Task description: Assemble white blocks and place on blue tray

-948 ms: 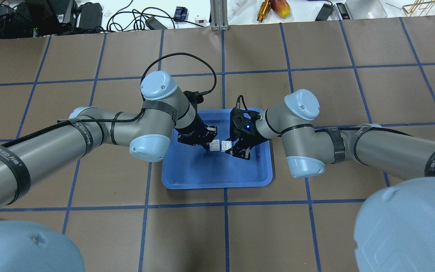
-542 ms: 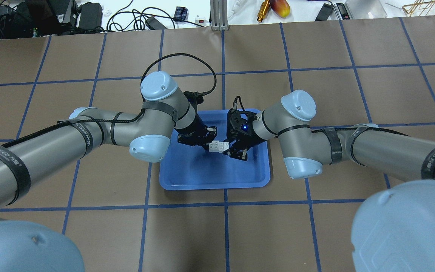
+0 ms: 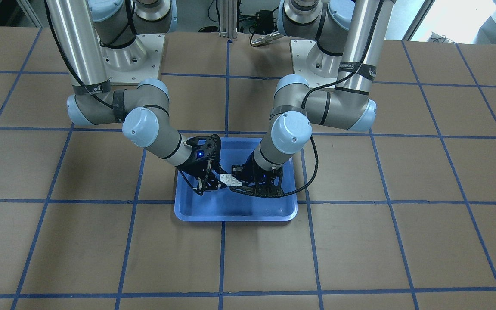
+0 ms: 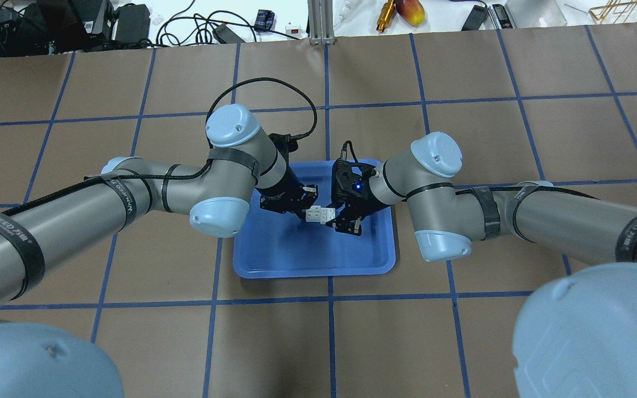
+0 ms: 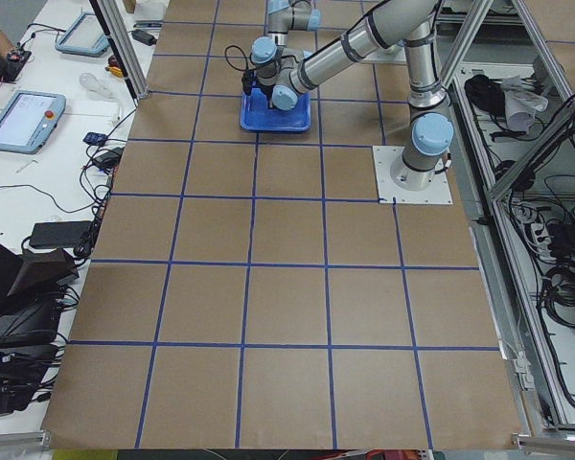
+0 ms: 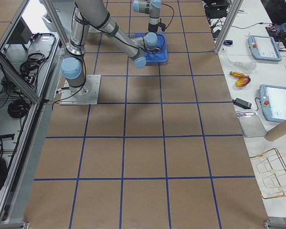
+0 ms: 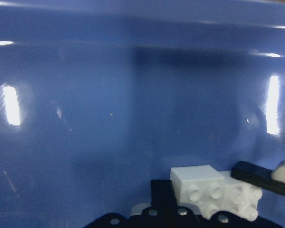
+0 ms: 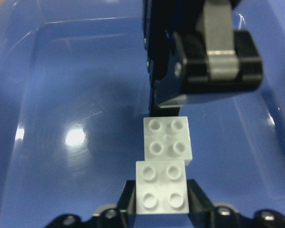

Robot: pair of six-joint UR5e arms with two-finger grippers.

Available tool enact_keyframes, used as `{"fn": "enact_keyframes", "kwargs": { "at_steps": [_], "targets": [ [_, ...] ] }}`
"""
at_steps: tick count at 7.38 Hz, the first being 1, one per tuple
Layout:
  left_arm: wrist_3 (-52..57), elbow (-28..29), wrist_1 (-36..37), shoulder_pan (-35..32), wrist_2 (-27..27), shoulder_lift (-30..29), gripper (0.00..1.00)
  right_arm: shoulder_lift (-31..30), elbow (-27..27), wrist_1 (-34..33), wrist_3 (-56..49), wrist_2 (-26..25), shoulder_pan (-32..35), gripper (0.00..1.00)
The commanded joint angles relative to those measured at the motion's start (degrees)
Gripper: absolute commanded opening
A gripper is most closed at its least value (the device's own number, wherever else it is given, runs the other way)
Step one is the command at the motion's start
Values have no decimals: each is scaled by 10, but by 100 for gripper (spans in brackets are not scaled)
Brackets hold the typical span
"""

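The blue tray point(image 4: 307, 260) lies at the table's middle. Both grippers hang low over it, facing each other. My left gripper point(image 4: 309, 211) is shut and empty, against one white block point(image 4: 314, 213). My right gripper point(image 4: 332, 216) is shut on the other white block point(image 4: 327, 216). The two blocks are pressed edge to edge, studs facing the overhead camera. In the right wrist view the near block point(image 8: 161, 190) sits between my fingers and overlaps the far block point(image 8: 167, 140) slightly. The left wrist view shows both blocks point(image 7: 199, 187) together above the tray floor point(image 7: 133, 95).
The tray also shows in the front view point(image 3: 230, 213), with both arms' elbows point(image 3: 144, 125) bent over its far side. Brown paper with blue grid tape covers the table. Cables and tools lie past the far edge point(image 4: 186, 22).
My right gripper moved left with its block until it met the block against the left gripper. The tray slid slightly left. The left arm stayed still.
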Motion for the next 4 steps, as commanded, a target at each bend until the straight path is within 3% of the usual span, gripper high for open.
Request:
{"fn": "enact_keyframes", "kwargs": {
  "at_steps": [1, 4],
  "targets": [
    [1, 1, 1, 0, 0, 1, 5, -4, -2, 0, 0, 0, 0, 100],
    [1, 1, 1, 0, 0, 1, 5, -24, -5, -5, 38, -2, -1, 100]
  ]
}}
